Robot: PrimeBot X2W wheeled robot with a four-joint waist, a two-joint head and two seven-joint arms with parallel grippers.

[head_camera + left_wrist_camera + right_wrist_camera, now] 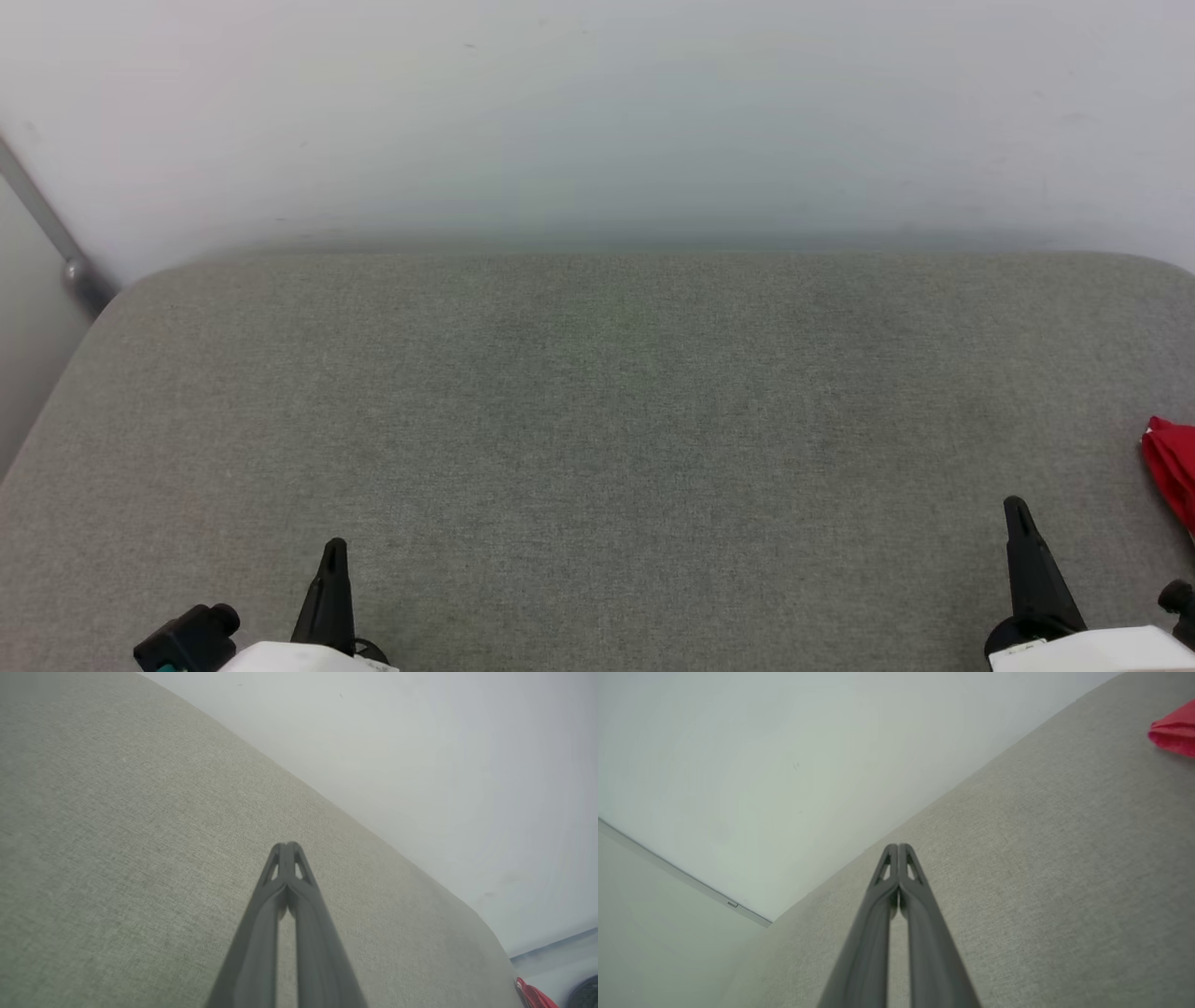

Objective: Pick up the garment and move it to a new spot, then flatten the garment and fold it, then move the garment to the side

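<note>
Our left end effector (333,546) and right end effector (1016,504) are both closed and empty, above the near edge of the padded grey surface (597,420). The red garment (1174,467) lies at its right edge, near the right end effector but not touching it.

A: Head view, lighting?
B: Diffuse, even, moderately bright; a faint shadow band lies where the pale wall (597,112) meets the grey fabric surface (597,392).
A: Wrist views?
B: Wide-angle curvature bends the surface's edge; the fingers (256,952) blur near the lens, sharper at their tips.
</note>
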